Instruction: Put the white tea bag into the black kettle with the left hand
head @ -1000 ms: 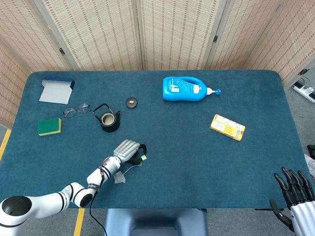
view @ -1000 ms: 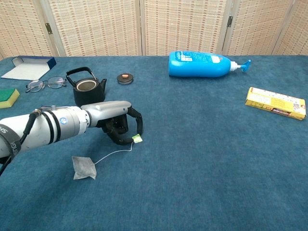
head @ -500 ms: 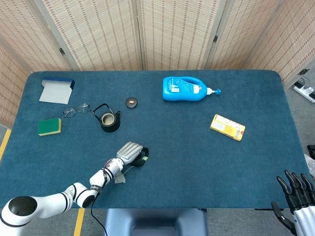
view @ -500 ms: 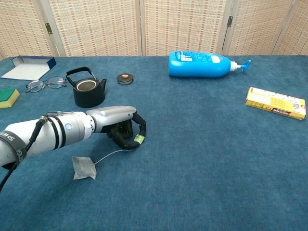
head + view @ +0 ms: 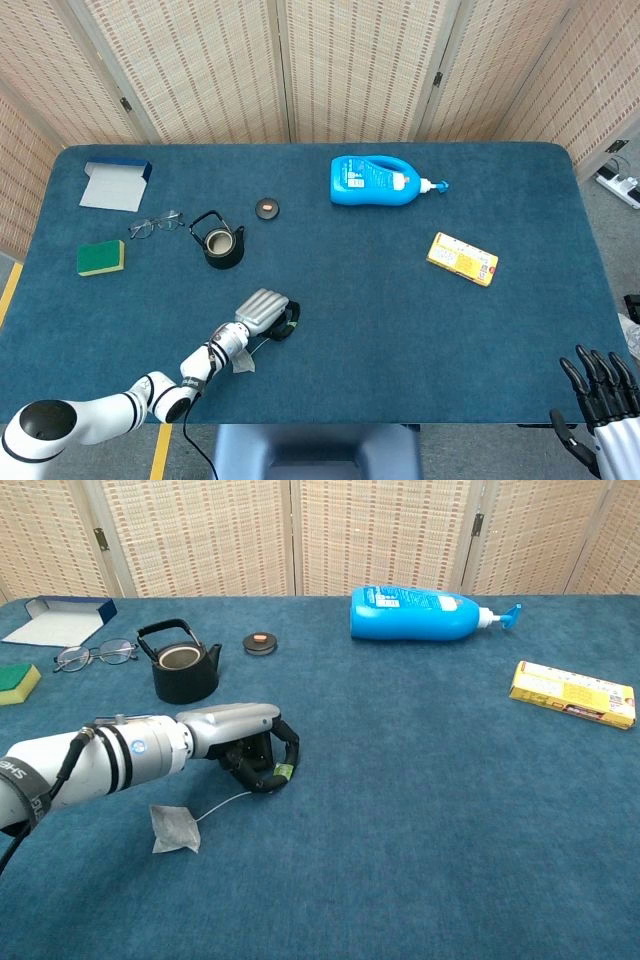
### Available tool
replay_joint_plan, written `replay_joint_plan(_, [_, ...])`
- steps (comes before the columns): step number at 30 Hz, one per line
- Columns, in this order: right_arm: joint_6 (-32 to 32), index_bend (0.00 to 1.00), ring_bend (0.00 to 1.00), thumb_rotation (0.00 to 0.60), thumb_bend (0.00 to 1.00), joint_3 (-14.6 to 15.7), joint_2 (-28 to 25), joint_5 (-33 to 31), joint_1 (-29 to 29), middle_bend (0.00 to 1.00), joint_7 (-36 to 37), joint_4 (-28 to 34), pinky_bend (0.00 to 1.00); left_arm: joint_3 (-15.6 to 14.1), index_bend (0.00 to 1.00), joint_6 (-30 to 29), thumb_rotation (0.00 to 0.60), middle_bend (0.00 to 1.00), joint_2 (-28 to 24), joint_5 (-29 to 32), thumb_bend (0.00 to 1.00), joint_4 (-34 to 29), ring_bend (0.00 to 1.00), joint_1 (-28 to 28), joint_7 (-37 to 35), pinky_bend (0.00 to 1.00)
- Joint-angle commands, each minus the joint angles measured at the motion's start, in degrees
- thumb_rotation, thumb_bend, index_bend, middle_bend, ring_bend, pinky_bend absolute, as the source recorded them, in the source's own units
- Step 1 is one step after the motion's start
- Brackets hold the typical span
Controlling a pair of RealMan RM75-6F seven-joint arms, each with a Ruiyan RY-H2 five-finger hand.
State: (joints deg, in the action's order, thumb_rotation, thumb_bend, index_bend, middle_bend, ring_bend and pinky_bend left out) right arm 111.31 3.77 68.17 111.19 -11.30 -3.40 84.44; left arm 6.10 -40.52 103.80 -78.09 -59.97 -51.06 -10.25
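- Blue cloth is covering the table [image 5: 400, 330].
- Left hand [image 5: 250, 748] is pinching the tea bag's [image 5: 174, 828] tag, leaving the bag lying at its seven o'clock, ready for lifting.
- Kettle [image 5: 184, 666] is standing lidless at the hand's eleven o'clock.
- Right hand [image 5: 600, 392] is idling, fingers spread, holding nothing.

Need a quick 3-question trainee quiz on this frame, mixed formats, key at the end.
1. True or false: the white tea bag lies on the table, not inside the black kettle.
2. The left hand pinches: A) the tea bag's green tag, B) the kettle lid, C) the green sponge.
3. Fill in: the blue bottle lies on its ____.

Key: 1 true; 2 A; 3 side.
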Motion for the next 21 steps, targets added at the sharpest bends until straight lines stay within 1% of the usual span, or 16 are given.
replay_joint_plan(1, [-0.17,0.0,0.0,0.6,0.4,-0.02,-0.01,-0.04,0.05,0.0,-0.08,0.08,0.0,0.12,0.65,-0.71,0.6,1.0,-0.33,-0.36,0.56,-0.24,1.0,0.16,-0.32,1.0])
replay_joint_plan(6, [-0.44,0.0,0.0,0.6,0.4,-0.06,-0.03,-0.1,0.12,0.0,-0.27,0.28,0.0,0.67,0.66,-2.63,0.6,1.0,-1.95,-0.93,0.56,-2.05,1.0,0.47,-0.17,1.0])
replay_joint_plan(11, [-0.61,0.0,0.0,0.6,0.4,-0.05,-0.03,-0.03,0.16,0.0,-0.43,0.44,0.0,2.05,0.66,-4.59,0.6,1.0,-5.09,-0.46,0.56,-6.07,1.0,0.77,1.49,1.0])
replay_joint_plan(15, [-0.57,0.0,0.0,0.6,0.4,-0.04,-0.04,0.01,0.13,0.0,-0.39,0.44,0.0,4.06,0.66,-5.92,0.6,1.0,-8.42,0.68,0.56,-9.87,1.0,0.71,3.25,1.0])
replay_joint_plan(21, [-1.09,0.0,0.0,0.6,0.4,-0.16,-0.76,-0.61,0.55,0.0,1.0,0.64,0.0,8.23,0.66,-8.28,0.6,1.0,-15.11,3.28,0.56,-17.14,1.0,0.41,7.31,1.0])
